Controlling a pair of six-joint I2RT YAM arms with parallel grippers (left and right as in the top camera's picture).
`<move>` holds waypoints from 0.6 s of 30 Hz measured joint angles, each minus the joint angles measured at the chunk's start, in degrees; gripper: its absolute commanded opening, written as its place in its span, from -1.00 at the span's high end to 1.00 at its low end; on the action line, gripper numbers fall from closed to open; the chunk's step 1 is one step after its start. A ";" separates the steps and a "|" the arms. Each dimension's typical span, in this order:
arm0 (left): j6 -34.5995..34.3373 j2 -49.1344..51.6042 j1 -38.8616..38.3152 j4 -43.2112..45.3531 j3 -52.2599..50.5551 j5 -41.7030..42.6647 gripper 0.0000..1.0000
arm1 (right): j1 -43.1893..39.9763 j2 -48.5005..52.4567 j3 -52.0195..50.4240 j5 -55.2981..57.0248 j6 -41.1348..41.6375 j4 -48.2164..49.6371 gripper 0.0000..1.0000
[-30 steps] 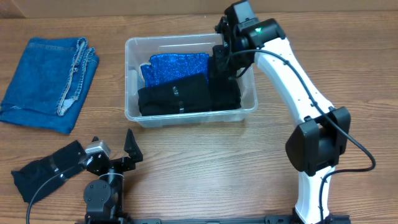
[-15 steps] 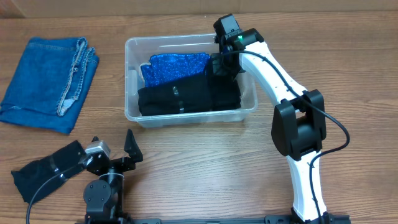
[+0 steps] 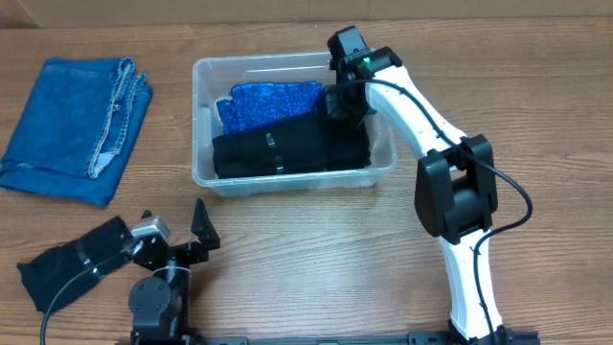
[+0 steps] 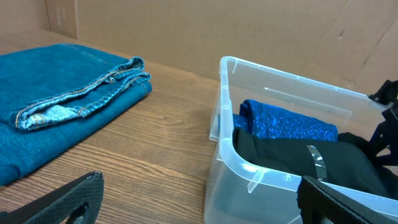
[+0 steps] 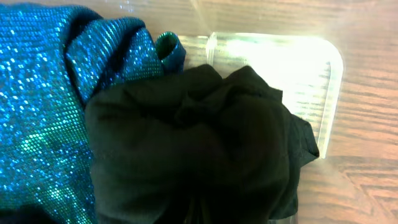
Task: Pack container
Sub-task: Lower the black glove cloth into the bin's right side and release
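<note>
The clear container [image 3: 287, 180] stands at the table's middle back; it also shows in the left wrist view [image 4: 227, 130] and the right wrist view [image 5: 311, 68]. Inside lie a sparkly blue garment [image 3: 273, 101] and folded black garments [image 3: 278, 149]. My right gripper [image 3: 337, 101] is down inside the container's right end, shut on a bunched black garment [image 5: 199, 143] that rests beside the blue one [image 5: 43, 93]; its fingertips are buried in the cloth. My left gripper [image 3: 174, 222] is open and empty near the front edge, facing the container [image 4: 199, 186].
Folded blue jeans [image 3: 72, 115] lie at the back left, also in the left wrist view [image 4: 62, 93]. A dark cloth [image 3: 57, 264] lies at the front left beside the left arm. Cardboard walls stand behind the table.
My right gripper has come down and left, into the container's right end, with the black garment. The left arm has not moved.
</note>
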 measured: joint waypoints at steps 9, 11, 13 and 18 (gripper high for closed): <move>-0.02 0.00 0.00 -0.02 0.00 0.00 -1.00 | 0.00 1.38 21.05 0.46 0.13 -17.75 -1.00; -0.02 0.00 0.00 -0.02 0.00 0.00 -1.00 | -0.02 1.36 28.63 0.44 0.11 -22.27 -1.00; -0.02 0.00 0.00 -0.02 0.00 0.02 -1.00 | -0.04 1.36 36.41 0.44 0.13 -27.10 -1.00; -0.02 0.00 0.00 0.00 0.00 0.00 -1.00 | -2.08 1.14 51.76 0.85 2.05 -36.61 -1.00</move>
